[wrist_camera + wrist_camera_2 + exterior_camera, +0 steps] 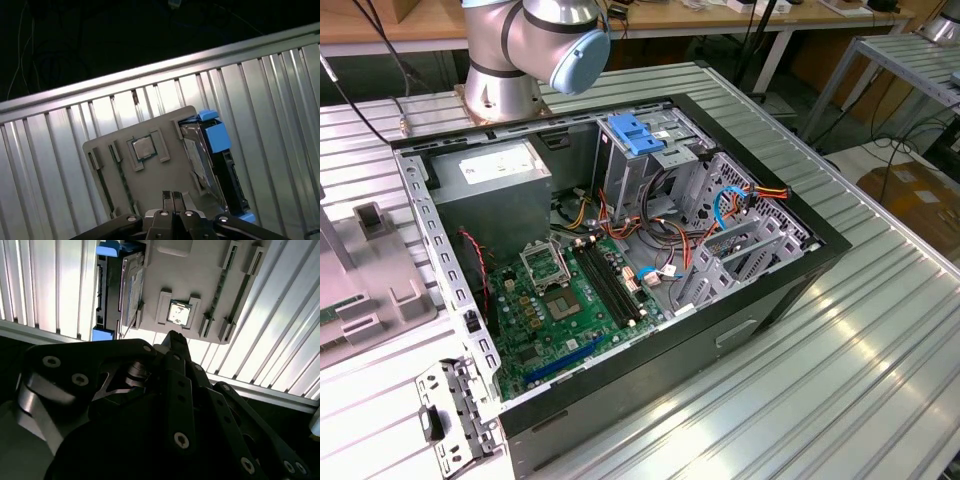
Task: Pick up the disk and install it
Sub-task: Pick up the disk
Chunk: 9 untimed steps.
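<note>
Gripper (173,197) fingers pressed together, gripping nothing, poised over a grey tray (165,175). The tray's pockets hold a square chip (144,148), memory sticks (123,177) in long slots, and the disk (197,155), standing on edge in its blue carrier along one side, near the gripper but apart from it. In the exterior view an open computer case (650,380) holds a motherboard (560,300) and cables
</note>
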Available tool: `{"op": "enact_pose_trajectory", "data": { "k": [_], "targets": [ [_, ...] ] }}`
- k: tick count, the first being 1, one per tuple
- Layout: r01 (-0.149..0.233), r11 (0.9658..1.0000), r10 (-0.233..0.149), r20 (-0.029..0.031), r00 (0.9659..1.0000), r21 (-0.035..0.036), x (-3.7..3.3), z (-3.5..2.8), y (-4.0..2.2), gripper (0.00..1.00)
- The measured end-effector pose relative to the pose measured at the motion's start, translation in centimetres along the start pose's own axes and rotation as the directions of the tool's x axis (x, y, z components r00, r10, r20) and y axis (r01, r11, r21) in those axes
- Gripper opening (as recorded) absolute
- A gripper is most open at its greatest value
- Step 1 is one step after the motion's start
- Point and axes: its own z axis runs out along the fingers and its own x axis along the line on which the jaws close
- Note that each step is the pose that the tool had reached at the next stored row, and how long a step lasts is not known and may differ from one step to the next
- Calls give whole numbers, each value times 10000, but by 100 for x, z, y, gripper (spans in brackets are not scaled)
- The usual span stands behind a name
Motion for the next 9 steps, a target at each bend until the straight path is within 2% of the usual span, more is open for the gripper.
{"op": "enact_pose_trajectory", "data": {
  "k": [3, 9],
  "targets": [
    [299, 9996, -299, -8, 9996, -7, 0, 0, 0, 11],
    [1010, 9949, -1010, -27, 9949, -27, 0, 0, 0, 11]
  ]
}}
